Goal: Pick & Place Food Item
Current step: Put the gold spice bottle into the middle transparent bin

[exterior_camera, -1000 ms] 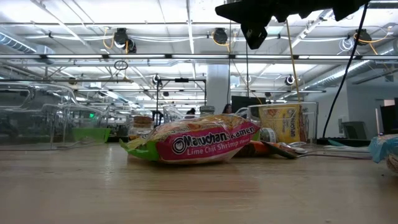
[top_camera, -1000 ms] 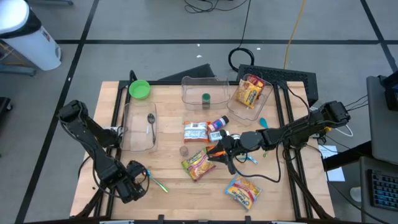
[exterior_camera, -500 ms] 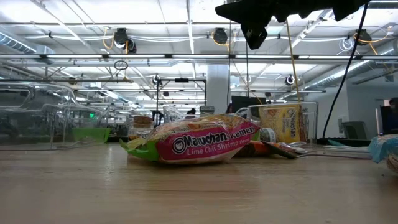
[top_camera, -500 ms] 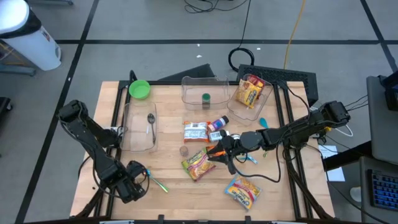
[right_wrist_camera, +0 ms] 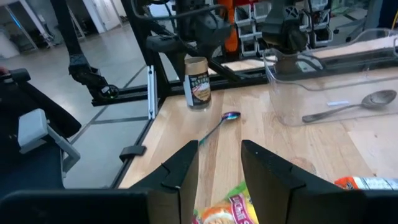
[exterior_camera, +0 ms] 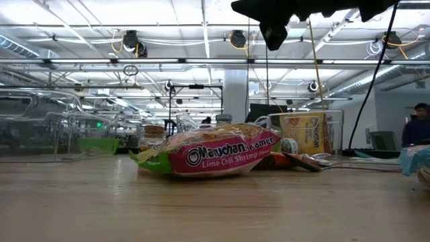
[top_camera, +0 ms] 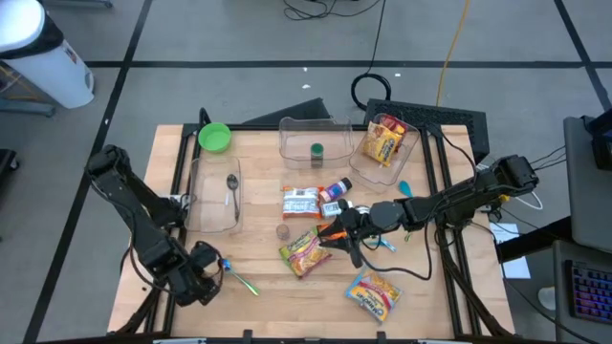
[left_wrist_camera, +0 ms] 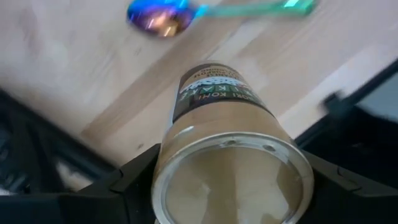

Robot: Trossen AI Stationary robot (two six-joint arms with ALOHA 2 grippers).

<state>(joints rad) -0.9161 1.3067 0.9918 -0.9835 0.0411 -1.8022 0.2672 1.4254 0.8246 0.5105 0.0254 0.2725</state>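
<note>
Step in hand: I judge it to be the carrying of the jar [left_wrist_camera: 227,143], with the pink ramen packet [top_camera: 304,250] waiting as the next food item
Left pincer [top_camera: 198,275]: it is clenched on the jar; one dark finger presses on each side of the round body, and the jar's round end faces the wrist camera
Where the jar is: far from the ramen packet, at the left arm's side, near the front corner of the table [top_camera: 263,220]; from the right wrist view it looks upright, low at the wood
Doing it well: keep the jar upright and lift it straight before any sideways travel, because the round wall could turn between the fingers. Also pass clear of the green-handled spoon [left_wrist_camera: 165,15], which lies just beside the jar on the side toward the ramen packet
Right pincer [right_wrist_camera: 219,155]: released, the two fingers apart with nothing between them; it hovers high above the ramen packet and does not touch it
Pose of the left arm: folded back on itself, elbow high and far from the ramen packet, wrist bent down to the table
Pose of the right arm: stretched long from its base, reaching to the ramen packet, pincer pointing toward the jar
Risk, as I judge: if both arms travel together over the ramen packet they may meet
</note>
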